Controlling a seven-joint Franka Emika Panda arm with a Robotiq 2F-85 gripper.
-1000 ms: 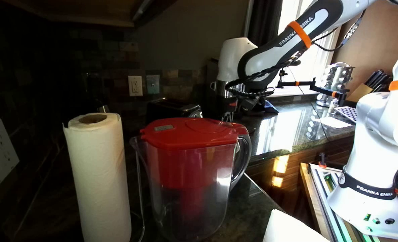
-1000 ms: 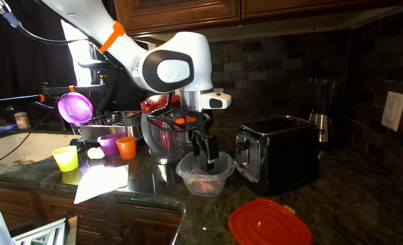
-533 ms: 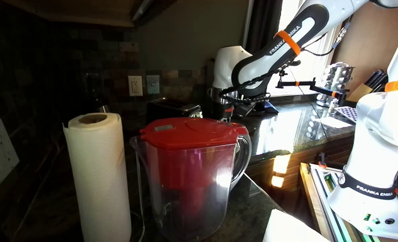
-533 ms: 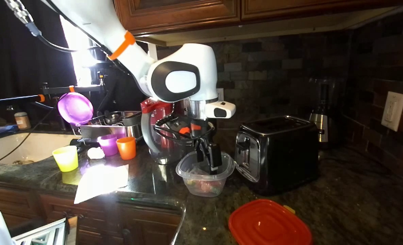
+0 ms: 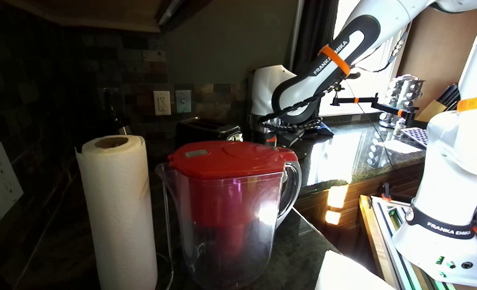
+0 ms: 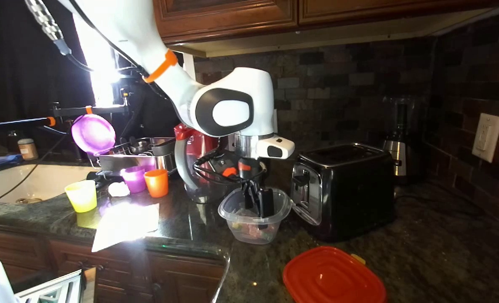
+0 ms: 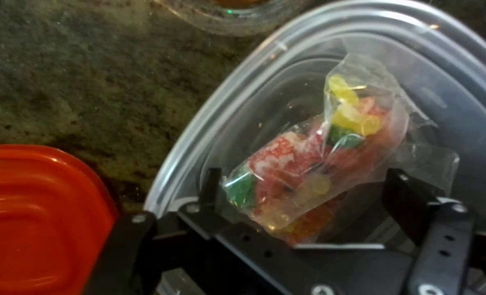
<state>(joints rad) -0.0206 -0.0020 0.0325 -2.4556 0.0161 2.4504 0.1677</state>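
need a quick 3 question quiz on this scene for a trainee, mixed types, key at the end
1. True or false: the lid lies on the counter, off the tub.
2. Which of these stands closest to the tub?
a) yellow cup
b) toaster
c) paper roll
3. Is the tool open or shut, and does it grip the packet?

Key:
1. True.
2. b
3. Open, with no grip on the packet; whether they touch cannot be told.
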